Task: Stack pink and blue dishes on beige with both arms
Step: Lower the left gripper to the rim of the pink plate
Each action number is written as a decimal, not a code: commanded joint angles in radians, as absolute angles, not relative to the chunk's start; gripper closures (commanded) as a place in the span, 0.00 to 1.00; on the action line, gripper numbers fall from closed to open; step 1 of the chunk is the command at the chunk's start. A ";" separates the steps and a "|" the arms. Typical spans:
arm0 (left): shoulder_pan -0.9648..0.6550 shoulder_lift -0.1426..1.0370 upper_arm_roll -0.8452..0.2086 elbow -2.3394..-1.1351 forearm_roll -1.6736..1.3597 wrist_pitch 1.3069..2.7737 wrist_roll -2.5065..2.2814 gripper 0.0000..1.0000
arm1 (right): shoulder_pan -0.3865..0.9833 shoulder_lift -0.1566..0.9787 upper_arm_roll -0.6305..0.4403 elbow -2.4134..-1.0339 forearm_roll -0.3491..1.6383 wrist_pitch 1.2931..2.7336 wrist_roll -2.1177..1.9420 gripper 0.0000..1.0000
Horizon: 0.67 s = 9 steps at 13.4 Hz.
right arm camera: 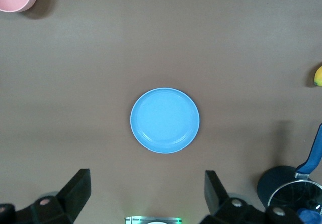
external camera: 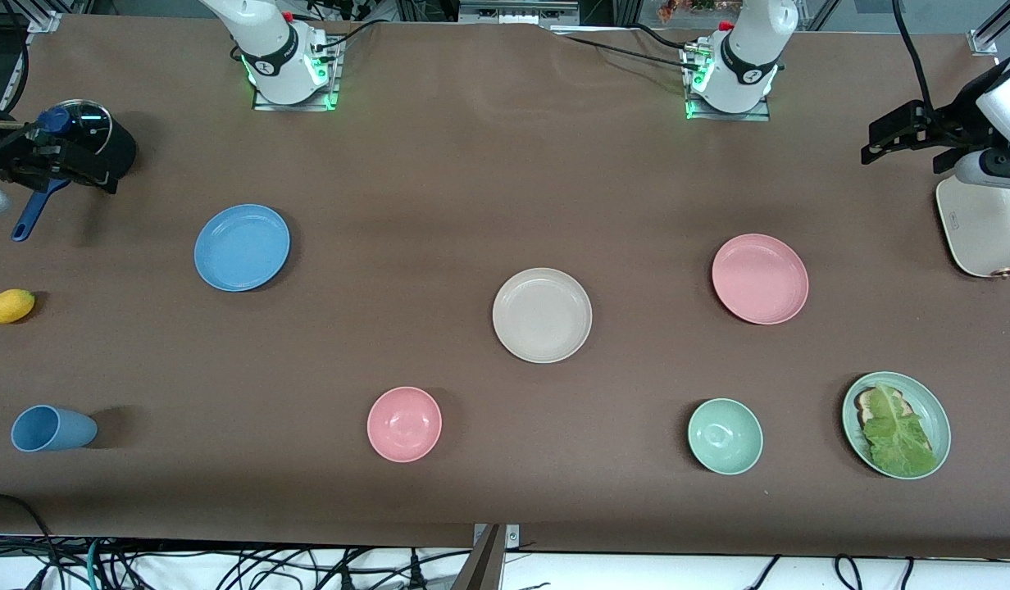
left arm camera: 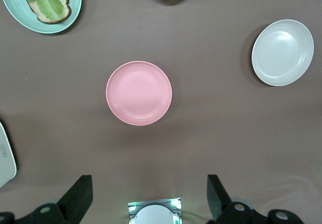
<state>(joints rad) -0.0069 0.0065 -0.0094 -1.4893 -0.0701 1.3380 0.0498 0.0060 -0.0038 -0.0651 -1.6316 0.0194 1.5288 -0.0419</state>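
The beige plate [external camera: 543, 315] lies mid-table. The light blue plate [external camera: 242, 247] lies toward the right arm's end, and the pink plate [external camera: 760, 279] toward the left arm's end; both are bare and flat on the cloth. My left gripper [external camera: 882, 139] hangs high over the table's end near the toaster, open and empty [left arm camera: 150, 199], and its wrist view looks down on the pink plate [left arm camera: 139, 92] and the beige plate [left arm camera: 282, 52]. My right gripper [external camera: 62, 160] hangs high beside the black pot, open and empty [right arm camera: 148, 194], with the blue plate [right arm camera: 165, 120] in its wrist view.
A pink bowl [external camera: 404, 424], a green bowl [external camera: 725, 436] and a green plate with toast and lettuce [external camera: 896, 424] lie nearer the front camera. A blue cup [external camera: 52, 428], a yellow fruit [external camera: 9, 306] and a black pot with a blue handle [external camera: 95, 139] are at the right arm's end. A cream toaster [external camera: 980, 229] is at the left arm's end.
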 commanded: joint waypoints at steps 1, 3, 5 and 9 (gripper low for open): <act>-0.005 0.020 -0.006 -1.486 -0.075 1.351 0.043 0.00 | -0.014 -0.012 -0.044 -1.624 0.008 1.520 -0.040 0.00; -0.003 0.040 -0.005 -1.488 -0.072 1.353 0.044 0.00 | -0.015 -0.012 -0.044 -1.624 0.008 1.520 -0.040 0.00; -0.002 0.061 -0.005 -1.489 -0.072 1.353 0.046 0.00 | -0.014 -0.012 -0.044 -1.624 0.008 1.519 -0.040 0.00; 0.021 0.112 -0.005 -1.489 -0.075 1.367 0.043 0.00 | -0.014 -0.012 -0.044 -1.624 0.008 1.519 -0.040 0.00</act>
<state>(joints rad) 0.0092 0.0935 -0.0015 -1.4922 -0.0701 1.3504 0.0477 0.0049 -0.0038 -0.0647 -1.6316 0.0194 1.5288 -0.0419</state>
